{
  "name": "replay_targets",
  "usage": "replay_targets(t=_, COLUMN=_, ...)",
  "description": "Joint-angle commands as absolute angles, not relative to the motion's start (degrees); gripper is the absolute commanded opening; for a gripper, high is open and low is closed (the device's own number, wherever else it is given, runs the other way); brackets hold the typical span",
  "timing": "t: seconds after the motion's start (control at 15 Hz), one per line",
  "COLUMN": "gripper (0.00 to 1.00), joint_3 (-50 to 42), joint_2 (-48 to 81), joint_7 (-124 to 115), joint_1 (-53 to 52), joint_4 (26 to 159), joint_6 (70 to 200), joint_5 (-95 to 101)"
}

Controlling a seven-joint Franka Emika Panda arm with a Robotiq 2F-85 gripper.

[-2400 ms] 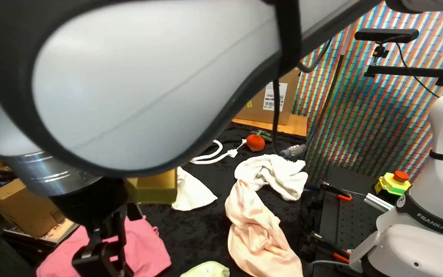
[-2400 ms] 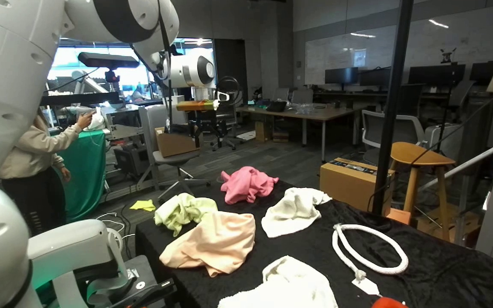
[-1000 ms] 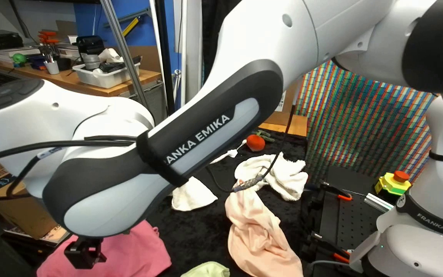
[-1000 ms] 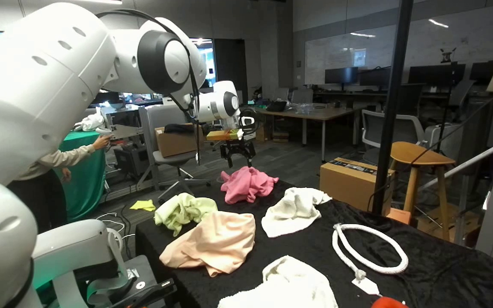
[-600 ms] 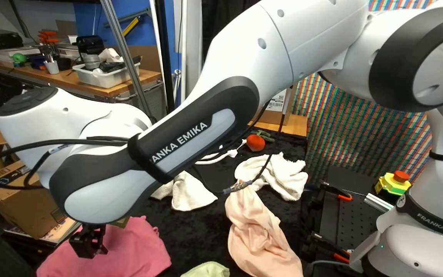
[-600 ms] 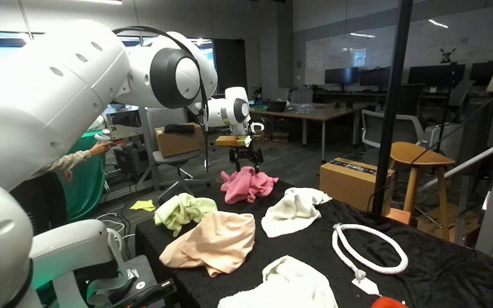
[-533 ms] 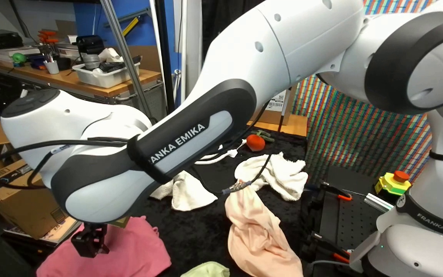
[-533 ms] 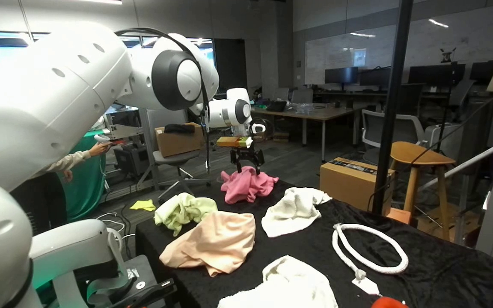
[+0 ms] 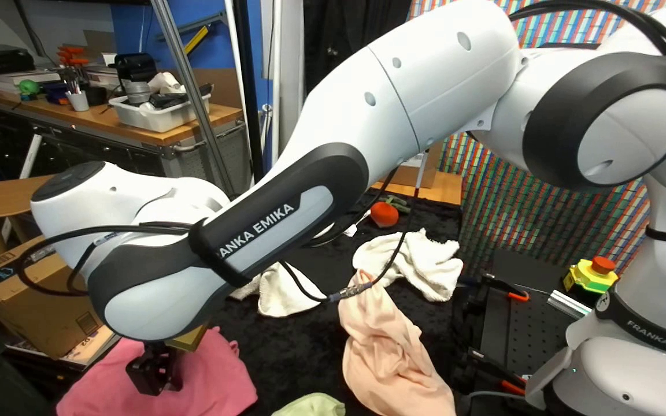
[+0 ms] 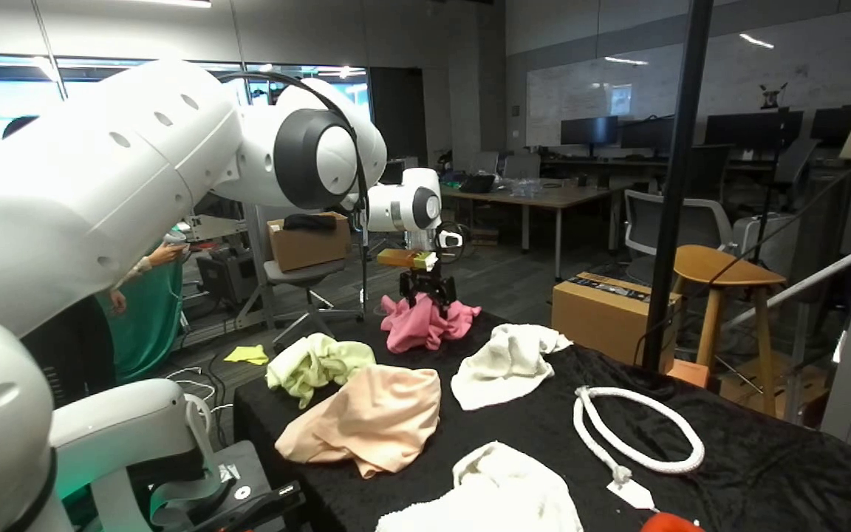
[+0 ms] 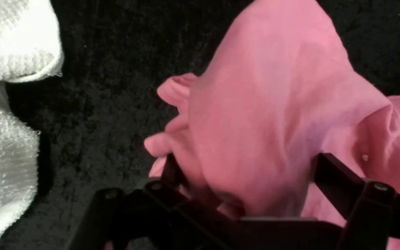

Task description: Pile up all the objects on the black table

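Pink towel [image 10: 414, 336]: smooth, thin-woven, bunched into a loose mound at the far end of the table in an exterior view; small curled loops ran down its left side in the wrist view.
Gripper [image 11: 245, 165]: black, low over the pink towel, its jaws parted wide; a soft ridge of the pink bulged loosely between them, straddled rather than pinched.
Cream rag [image 10: 507, 366]: coarse and nubbly, crumpled into a peaked tent right of the pink towel and apart from it.
White rag [image 9: 431, 263]: fuzzy terry, twisted into thick folds; in an exterior view it lay at the near end, partly cut off.
Peach cloth [image 9: 388, 358]: soft and matte, long and tapering, creased lengthwise, between the white rag and the pale green cloth.
Pale green cloth [image 10: 315, 362]: ruffled in deep gathers near the left corner of the table, just beside the peach cloth.
White rope [image 10: 665, 467]: thick, braided, curved into a loop on the right, a paper tag [image 10: 631, 494] at its near end.
Red ball [image 9: 384, 214]: smooth and round, something dark green just beside it.
Black table [image 10: 765, 473]: covered in velvety, crushed fabric, rippled toward the right.
Striped backdrop [image 9: 518, 231]: narrow bands of red, green, blue and white.
Workbench [image 9: 99, 122]: wood-topped, cluttered, bearing a white plastic bin [image 9: 151, 119].
Room: dark grey carpet [image 10: 521, 295], a cardboard box [image 10: 599, 318] and a wooden stool [image 10: 728, 267] to the right, a whiteboard [image 10: 691, 96] on the far wall.
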State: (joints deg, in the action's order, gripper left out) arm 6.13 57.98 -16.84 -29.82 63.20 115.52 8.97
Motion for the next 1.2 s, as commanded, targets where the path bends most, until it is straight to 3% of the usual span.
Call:
replay_targets(t=0.0, gripper=0.98, joint_3=7.5, joint_2=59.2, joint_7=-16.6, joint_1=-29.4, joint_4=59.9, joint_6=113.3, joint_5=6.6)
replay_targets(t=0.07, gripper=0.76, joint_3=7.8, joint_2=59.2, joint_7=-16.3, joint_1=-29.3, joint_4=60.0, joint_6=113.3, joint_5=6.3)
replay_targets(t=0.2, gripper=0.68, joint_3=8.4, joint_2=59.4, joint_7=-16.0, joint_1=-29.1, joint_4=59.7, joint_6=112.9, joint_5=5.6)
replay_targets(t=0.4, gripper=0.42, joint_3=9.1, joint_2=59.3, joint_7=-15.4, joint_1=-28.6, joint_4=59.9, joint_6=111.8, joint_5=4.8)
replay_targets(t=0.73, gripper=0.06, joint_3=8.6, joint_2=57.9, joint_7=-15.8, joint_1=-29.3, joint_4=61.3, joint_6=110.3, joint_5=6.0)
replay_targets(t=0.87, gripper=0.02, joint_3=8.3, joint_2=56.4, joint_7=-16.1, joint_1=-30.2, joint_4=62.4, joint_6=110.3, joint_5=7.1)
replay_targets(t=1.13, gripper=0.07, joint_3=7.5, joint_2=51.3, joint_7=-17.0, joint_1=-32.8, joint_4=66.1, joint_6=111.6, joint_5=10.7)
